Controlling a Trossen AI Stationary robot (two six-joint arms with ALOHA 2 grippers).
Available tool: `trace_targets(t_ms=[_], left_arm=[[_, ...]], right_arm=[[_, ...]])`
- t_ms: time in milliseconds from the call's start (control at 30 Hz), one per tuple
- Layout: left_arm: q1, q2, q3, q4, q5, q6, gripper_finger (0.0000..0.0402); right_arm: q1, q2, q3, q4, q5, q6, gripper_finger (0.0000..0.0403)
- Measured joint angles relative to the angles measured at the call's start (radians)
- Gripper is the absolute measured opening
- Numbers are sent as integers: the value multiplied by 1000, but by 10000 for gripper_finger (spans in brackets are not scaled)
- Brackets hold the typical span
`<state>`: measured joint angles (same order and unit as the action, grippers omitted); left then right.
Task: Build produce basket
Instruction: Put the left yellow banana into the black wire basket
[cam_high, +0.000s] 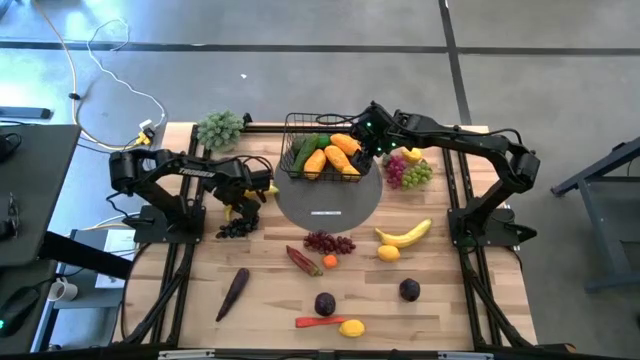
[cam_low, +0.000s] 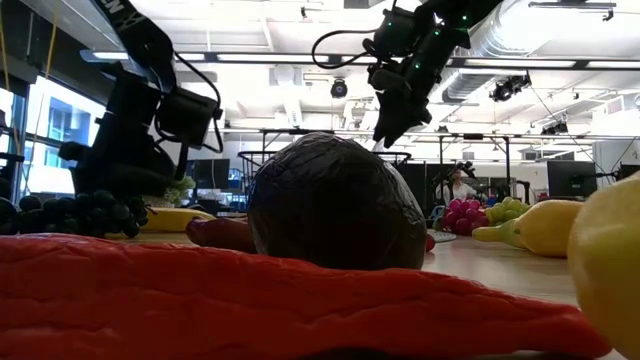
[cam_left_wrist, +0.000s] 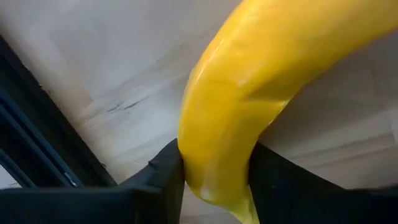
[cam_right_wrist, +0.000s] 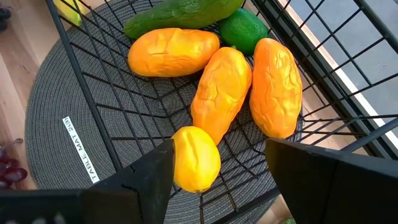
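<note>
Left of centre in the overhead frame, left gripper (cam_high: 243, 203) down at the tabletop, fingers (cam_left_wrist: 166, 177) pinching a yellow banana (cam_left_wrist: 261, 87) from both sides. Wrist shot fills up with that banana: glossy, curved, lying on pale wood, dark pads pressed against its narrow end. Just below it from above, a bunch of dark grapes (cam_high: 236, 227) sitting right beside the gripper.

Up top, centre-right of the overhead frame, right gripper (cam_high: 372, 132) hovering over the basket's (cam_high: 292, 135) right edge. Jaws spread fairly wide and gripping nothing, with a small yellow lemon-ish fruit (cam_right_wrist: 194, 158) lying in the mesh between the fingers, seen from the wrist cam. Can't tell if either finger actually touches it.

Basket itself: black wire mesh, flared sides, parked on the top edge of a round grey mat (cam_high: 330, 205). Already loaded with three orange wrinkly fruits (cam_right_wrist: 222, 93), a green cucumber (cam_right_wrist: 180, 12) and a round green lime-like thing (cam_right_wrist: 244, 31) at the back.

Rest of the produce scattered over the wood: red and green grapes (cam_high: 408, 172) right of the basket, second banana (cam_high: 405, 235) and a lemon (cam_high: 388, 253) lower right, red grapes (cam_high: 328, 241) dead centre, eggplant (cam_high: 233, 292) lower left, plums (cam_high: 325, 303) and a red chilli (cam_high: 317, 321) along the bottom. Pale-green leafy bunch (cam_high: 220, 128) at the upper left corner of the table.
</note>
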<state>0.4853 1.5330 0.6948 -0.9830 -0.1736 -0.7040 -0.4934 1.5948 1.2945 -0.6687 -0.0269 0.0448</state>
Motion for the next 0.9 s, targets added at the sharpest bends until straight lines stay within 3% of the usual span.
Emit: trace_targets(t_ms=[467,900], left_arm=[[1,2,154,-98,0,82,126],[47,1,340,-429,29,248,126]], right_arm=[[0,0,0,0,6,24,232],[0,0,0,0,43,72,232]])
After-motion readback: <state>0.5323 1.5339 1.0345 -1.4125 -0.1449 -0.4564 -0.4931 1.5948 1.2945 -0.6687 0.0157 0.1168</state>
